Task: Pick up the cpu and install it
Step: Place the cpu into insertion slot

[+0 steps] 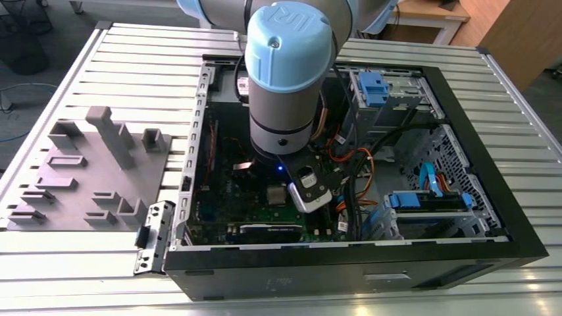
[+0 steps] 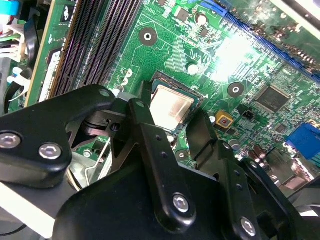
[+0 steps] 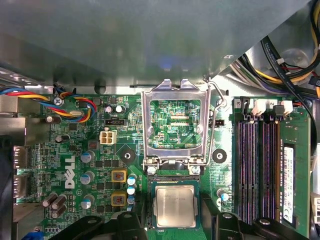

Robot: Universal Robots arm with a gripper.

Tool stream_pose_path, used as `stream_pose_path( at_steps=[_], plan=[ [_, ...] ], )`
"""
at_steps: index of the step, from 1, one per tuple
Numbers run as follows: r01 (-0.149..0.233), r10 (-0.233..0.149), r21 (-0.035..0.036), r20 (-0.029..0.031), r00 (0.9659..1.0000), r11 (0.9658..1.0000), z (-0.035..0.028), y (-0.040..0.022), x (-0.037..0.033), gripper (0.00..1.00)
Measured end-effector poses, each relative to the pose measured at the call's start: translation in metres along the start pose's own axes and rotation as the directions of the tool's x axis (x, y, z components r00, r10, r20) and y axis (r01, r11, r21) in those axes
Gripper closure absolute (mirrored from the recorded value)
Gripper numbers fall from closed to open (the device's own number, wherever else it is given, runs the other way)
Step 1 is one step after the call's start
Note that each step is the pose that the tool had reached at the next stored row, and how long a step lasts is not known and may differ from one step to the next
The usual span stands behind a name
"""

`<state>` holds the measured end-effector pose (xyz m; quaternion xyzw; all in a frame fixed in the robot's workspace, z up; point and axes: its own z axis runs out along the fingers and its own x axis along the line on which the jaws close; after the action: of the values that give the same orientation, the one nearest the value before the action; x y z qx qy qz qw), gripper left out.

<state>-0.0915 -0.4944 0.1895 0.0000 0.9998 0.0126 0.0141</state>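
Observation:
The cpu (image 3: 175, 205), a small square chip with a dull silver top, lies flat in its socket on the green circuit board (image 3: 75, 200). My gripper (image 3: 174, 216) is open and straddles it, one black finger (image 3: 139, 220) on each side with a narrow gap to the chip's edges. In the second wrist view the cpu (image 2: 170, 106) shows between the same fingers (image 2: 145, 125) of the gripper (image 2: 171, 114). In the exterior view the arm (image 1: 281, 79) reaches down into the open computer case (image 1: 351, 257), and the cpu (image 1: 278, 195) shows pale beside the wrist.
The shiny hollow load frame (image 3: 175, 92) stands flipped open just past the socket, its wire lever (image 3: 214, 125) raised beside it. Memory slots (image 3: 257, 165) and coloured cables (image 3: 30, 95) flank the socket. A grey fixture of plastic blocks (image 1: 88, 171) lies on the table at the exterior view's left.

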Motion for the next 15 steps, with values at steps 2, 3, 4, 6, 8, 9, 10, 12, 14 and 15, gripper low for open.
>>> stream_pose_path(
  at_steps=[2,3,4,6,8,9,10,12,14,15],
  plan=[
    [0.000,0.000,0.0001,0.0000,1.0000,1.0000,-0.0001,0.0000,0.0000,0.47],
    [0.000,0.000,0.0000,0.0000,1.0000,1.0000,-0.0001,0.0000,0.0000,0.47],
    [0.000,0.000,-0.0001,0.0005,1.0000,1.0000,0.0000,0.0000,-0.0001,0.45],
    [0.000,0.000,-0.0001,0.0000,1.0000,1.0000,-0.0001,0.0000,-0.0001,0.42],
    [0.000,0.000,0.0000,0.0000,1.0000,1.0000,-0.0002,0.0000,0.0000,0.42],
    [0.000,0.000,0.0000,0.0000,1.0000,1.0000,-0.0002,0.0000,0.0001,0.42],
    [0.000,0.000,0.0001,0.0001,1.0000,1.0000,-0.0003,0.0000,0.0003,0.42],
    [0.000,0.000,0.0002,0.0005,1.0000,1.0000,-0.0003,0.0000,0.0012,0.42],
    [0.000,0.000,0.0001,0.0014,1.0000,1.0000,-0.0003,0.0000,0.0021,0.42],
    [0.000,0.000,0.0001,0.0016,1.0000,1.0000,-0.0003,0.0000,0.0022,0.42]
  ],
)
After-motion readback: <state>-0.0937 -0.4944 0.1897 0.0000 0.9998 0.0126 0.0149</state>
